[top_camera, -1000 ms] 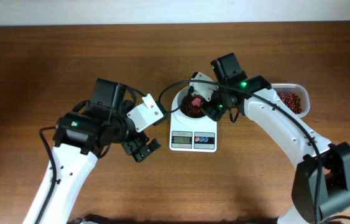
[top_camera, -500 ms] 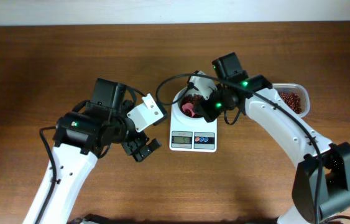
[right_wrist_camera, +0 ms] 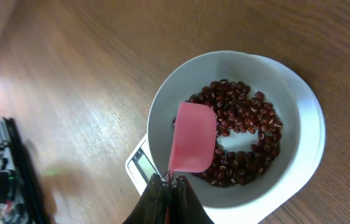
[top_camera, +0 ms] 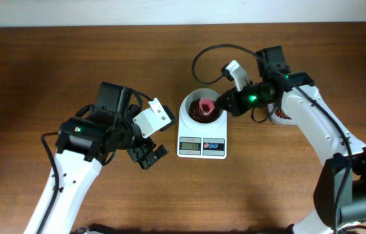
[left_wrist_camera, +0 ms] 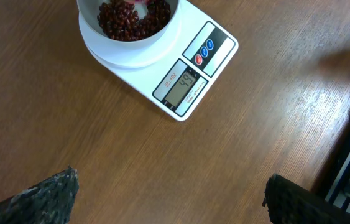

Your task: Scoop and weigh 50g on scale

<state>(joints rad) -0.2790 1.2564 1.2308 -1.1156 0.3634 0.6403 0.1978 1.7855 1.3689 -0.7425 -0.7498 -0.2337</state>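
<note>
Scale (top_camera: 202, 147) display end pointing down-frame, right gripper (right_wrist_camera: 170, 186) clamped on scoop (right_wrist_camera: 193, 137), left gripper (top_camera: 150, 155) apart

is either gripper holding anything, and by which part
The right gripper is shut on the pink scoop at its narrow handle end, blade over the beans. The left gripper is open, empty.

The scale (top_camera: 201, 133) was hemmed in by the right gripper (top_camera: 223, 103) and pink scoop (top_camera: 207, 105) from the right and the left gripper (top_camera: 151, 155) at lower left; open table (top_camera: 72, 58) was left along the top.
</note>
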